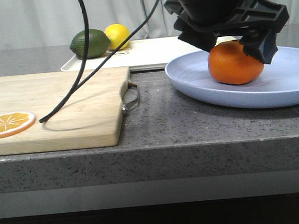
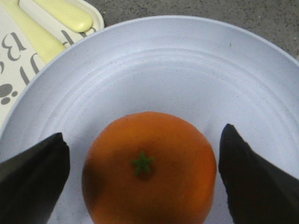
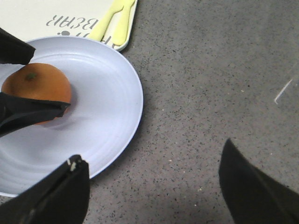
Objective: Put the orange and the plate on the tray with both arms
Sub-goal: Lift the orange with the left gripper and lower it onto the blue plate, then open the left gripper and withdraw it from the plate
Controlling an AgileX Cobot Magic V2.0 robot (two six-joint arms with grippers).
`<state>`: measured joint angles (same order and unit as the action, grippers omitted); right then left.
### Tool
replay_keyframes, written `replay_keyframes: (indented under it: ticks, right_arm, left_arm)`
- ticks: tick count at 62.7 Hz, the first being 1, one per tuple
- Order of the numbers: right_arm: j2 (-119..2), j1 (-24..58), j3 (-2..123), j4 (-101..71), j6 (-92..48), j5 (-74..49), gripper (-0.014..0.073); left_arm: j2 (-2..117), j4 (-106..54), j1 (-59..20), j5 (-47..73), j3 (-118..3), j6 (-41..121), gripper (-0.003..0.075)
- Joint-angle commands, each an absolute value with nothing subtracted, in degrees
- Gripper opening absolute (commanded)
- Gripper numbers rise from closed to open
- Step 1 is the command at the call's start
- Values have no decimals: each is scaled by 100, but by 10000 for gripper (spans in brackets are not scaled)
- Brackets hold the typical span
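The orange (image 1: 235,64) sits on the pale lavender-blue plate (image 1: 290,85) at the right of the counter. My left gripper (image 1: 234,50) is open and straddles the orange from above. In the left wrist view its two black fingers stand either side of the orange (image 2: 149,168) with a gap on each side, over the plate (image 2: 187,70). The cream-white tray (image 1: 149,51) lies behind the plate, with its corner in the left wrist view (image 2: 18,60). My right gripper (image 3: 153,151) is open and empty over the bare counter beside the plate's rim (image 3: 103,107). It is out of the front view.
A wooden cutting board (image 1: 48,108) with a metal handle lies at the left and carries an orange slice (image 1: 7,123). A lime (image 1: 90,42) and a lemon (image 1: 117,35) sit on the tray's far left end. A black cable (image 1: 82,71) hangs over the board.
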<state>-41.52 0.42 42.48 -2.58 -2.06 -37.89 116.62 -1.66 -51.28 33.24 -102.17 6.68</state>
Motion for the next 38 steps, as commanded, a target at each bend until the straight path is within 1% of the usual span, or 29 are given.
replay_keyframes:
  ticks: [1,17,25,34,38]
  right_arm:
    - [-4150,32,4410,-199,-265,-3405,581]
    - [-4150,32,4410,-199,-265,-3405,581]
    - [-4150,32,4410,-199,-265,-3405,581]
    - [-4150,32,4410,-199,-265,-3405,581]
    - [-4150,32,4410,-199,-265,-3405,581]
  left_arm:
    - [11211,-226,-5175,3044,-10426,666,631]
    - [10533,-271,-5055,3702,-10426,655,631]
    - [9999,-318,-4892,3667,-10316,620,631]
    - [9329,-421,-4694,3615,-9802,611,631]
    - [9002,-473,-4593,3549,-9378,588,631]
